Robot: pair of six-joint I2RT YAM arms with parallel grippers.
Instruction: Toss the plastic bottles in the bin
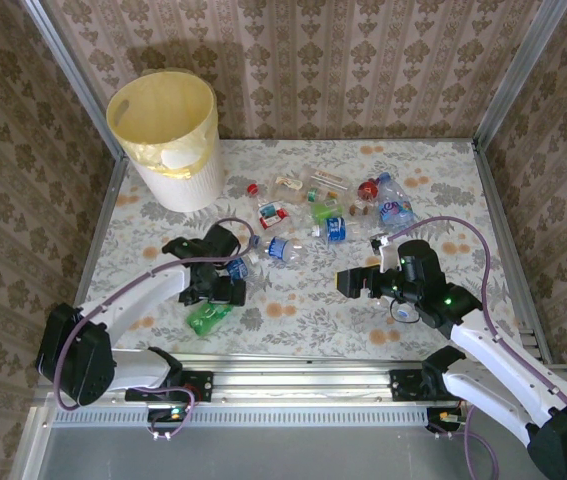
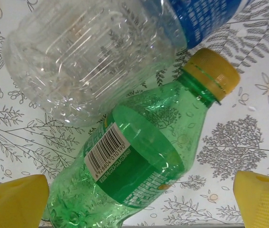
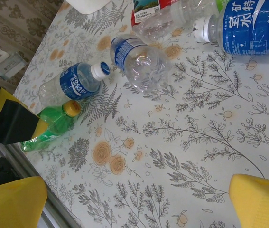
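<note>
Left gripper [image 1: 219, 292] hangs low over the near-left part of the table [image 1: 293, 315], its yellow fingers [image 2: 12, 202] spread wide with nothing clamped between them. From its wrist camera a green bottle [image 2: 134, 166] with a yellow cap [image 2: 213, 71] lies on its side in the gap, touched by neither finger as far as I can see. Up against the green bottle's far side is a crumpled clear bottle [image 2: 87, 61] with a blue label; whether the two touch or only lie just beside each other I cannot tell. In the far-left corner stands the bin [image 1: 178, 180], upright and pale yellow, its liner [image 1: 153, 155] folded over the rim, well apart from every bottle. Moving right, the rest of the plastic bottles [image 1: 323, 210] lie scattered across the far middle of the flowered cloth: clear ones with blue labels, one with a red label, a green one, a reddish one. Nearer the centre a blue-banded bottle [image 3: 139, 59] rests on its side. Right gripper [image 1: 358, 284] hovers over the cloth on the near right, its fingers [image 3: 262, 199] also held apart and gripping nothing, the scattered bottles just beyond it.
</note>
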